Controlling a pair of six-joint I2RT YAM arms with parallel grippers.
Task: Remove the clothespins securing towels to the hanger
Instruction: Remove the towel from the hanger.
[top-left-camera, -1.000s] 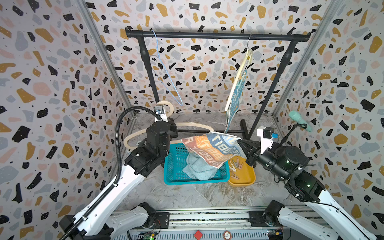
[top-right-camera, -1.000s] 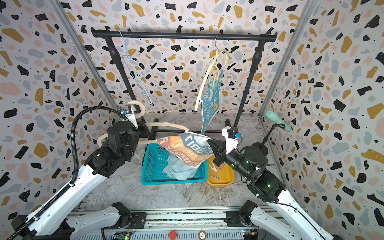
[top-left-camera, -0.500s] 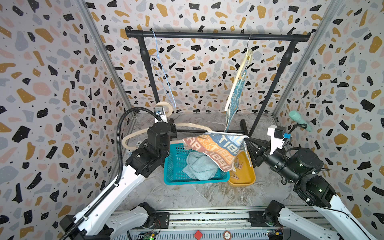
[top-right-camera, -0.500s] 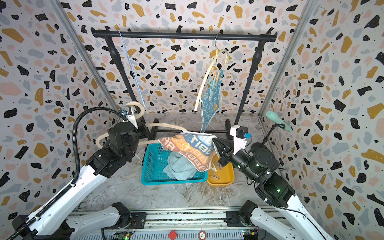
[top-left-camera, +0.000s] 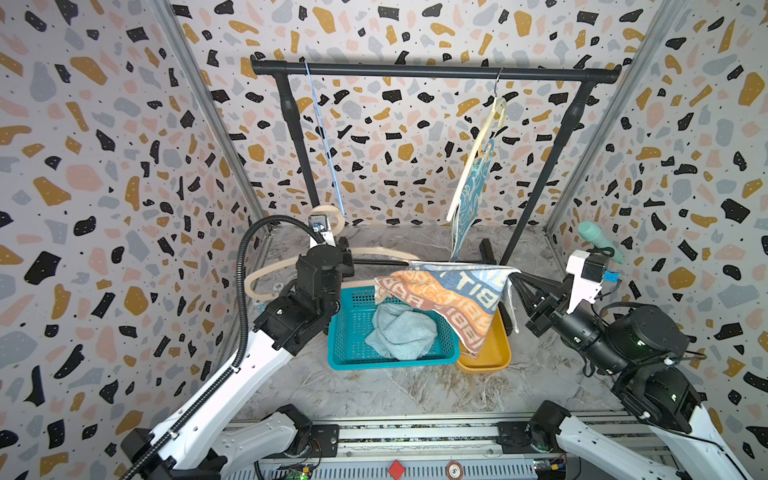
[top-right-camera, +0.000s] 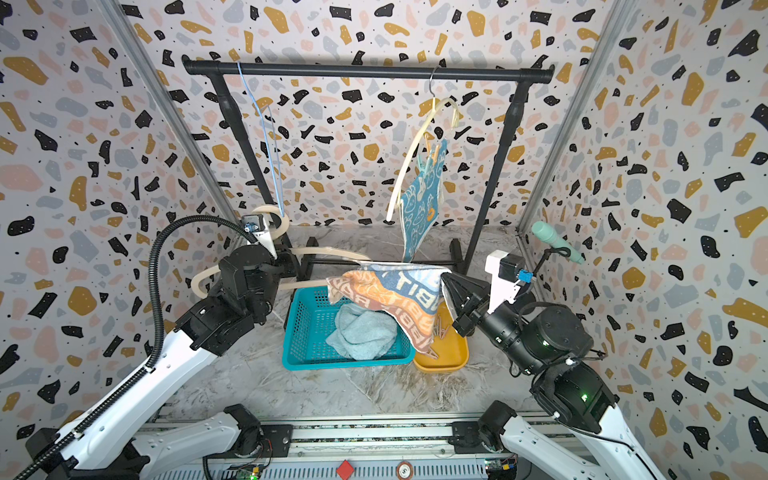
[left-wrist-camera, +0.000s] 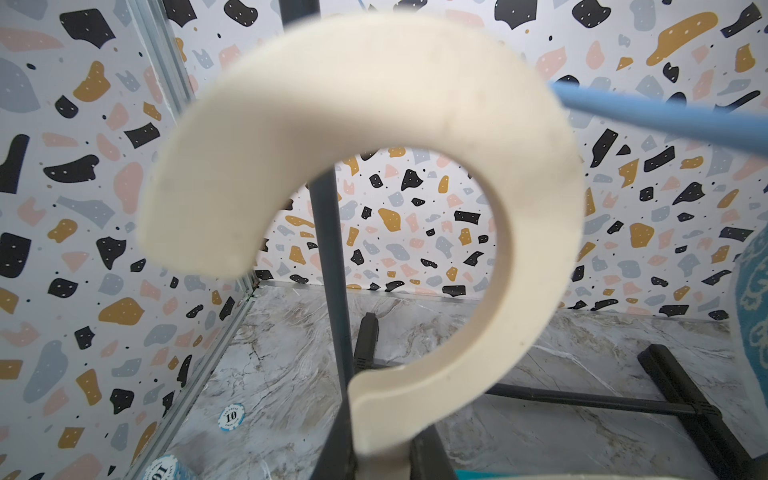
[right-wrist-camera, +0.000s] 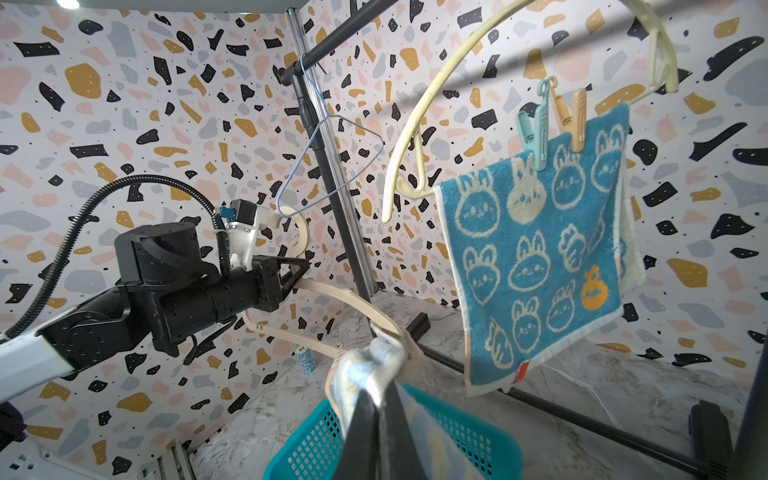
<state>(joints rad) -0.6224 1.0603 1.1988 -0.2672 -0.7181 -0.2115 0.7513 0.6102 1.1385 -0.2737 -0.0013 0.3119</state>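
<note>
Right of the teal basket (top-left-camera: 338, 332), top views: right gripper (top-left-camera: 515, 279) pinches striped towel (top-left-camera: 449, 297) away from cream hanger (top-left-camera: 390, 252) end
Left wrist: hook (left-wrist-camera: 519, 249) looms close; jaws grip its base
Right wrist: left gripper (right-wrist-camera: 297, 270) clamps cream hanger; mint clothespin (right-wrist-camera: 536, 137), peach clothespin (right-wrist-camera: 577, 120) pin rabbit towel (right-wrist-camera: 536, 266)

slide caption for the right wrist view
Right end effector shut on striped towel right of teal basket; rabbit towel hangs by two clothespins.

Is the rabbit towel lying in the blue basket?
No, the rabbit towel hangs from a cream hanger, held by two clothespins.
</note>
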